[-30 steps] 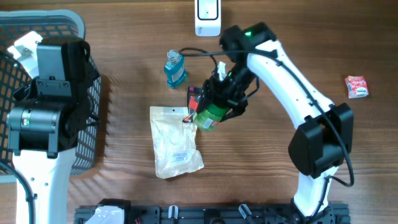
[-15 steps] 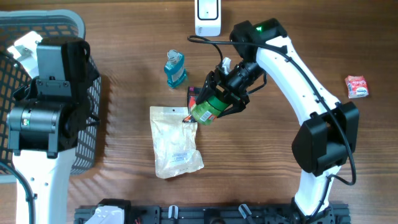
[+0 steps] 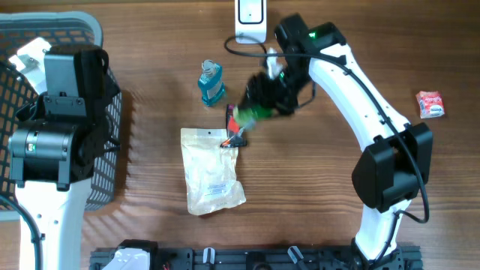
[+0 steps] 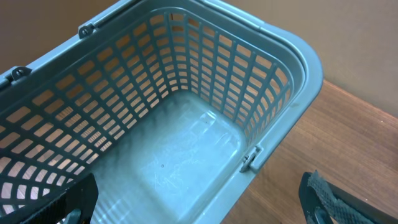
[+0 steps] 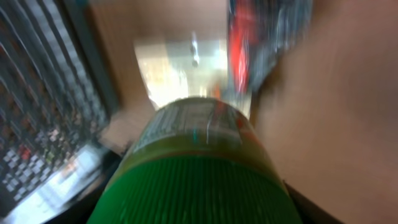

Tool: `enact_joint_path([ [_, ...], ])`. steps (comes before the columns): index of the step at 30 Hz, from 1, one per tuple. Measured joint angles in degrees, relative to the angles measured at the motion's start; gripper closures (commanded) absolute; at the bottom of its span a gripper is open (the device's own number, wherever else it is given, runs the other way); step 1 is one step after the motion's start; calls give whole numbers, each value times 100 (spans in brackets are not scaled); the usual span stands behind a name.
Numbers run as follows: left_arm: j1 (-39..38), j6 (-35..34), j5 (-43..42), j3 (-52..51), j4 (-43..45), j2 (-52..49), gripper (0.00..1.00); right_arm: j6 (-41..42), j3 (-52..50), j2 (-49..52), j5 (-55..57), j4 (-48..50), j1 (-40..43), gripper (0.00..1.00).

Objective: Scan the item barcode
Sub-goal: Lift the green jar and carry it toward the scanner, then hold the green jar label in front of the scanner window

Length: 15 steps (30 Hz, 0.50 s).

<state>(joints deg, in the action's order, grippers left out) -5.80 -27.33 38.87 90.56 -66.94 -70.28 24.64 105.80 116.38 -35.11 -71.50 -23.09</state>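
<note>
Overhead: right gripper [image 3: 264, 94] clamped on green-capped bottle [image 3: 250, 114], motion-blurred, just below the white scanner [image 3: 250, 21]. Left gripper [image 4: 199, 205]: jaws wide apart, holding nothing, over the basket [image 4: 292, 56], far left of the scanner. Blue bottle [image 3: 211, 82] sits below-left of the scanner, near the held bottle.

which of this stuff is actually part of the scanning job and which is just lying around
In the job: green-capped bottle, white scanner.
Lying about: blue bottle, clear pouch, red-and-black packet, small red packet, grey basket.
</note>
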Motion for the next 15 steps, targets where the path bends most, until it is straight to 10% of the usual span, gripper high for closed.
enact_joint_path([
  [15, 0, -2, -22, -9, 4, 0, 0, -964, 0, 160, 3112, 4962, 11, 47],
])
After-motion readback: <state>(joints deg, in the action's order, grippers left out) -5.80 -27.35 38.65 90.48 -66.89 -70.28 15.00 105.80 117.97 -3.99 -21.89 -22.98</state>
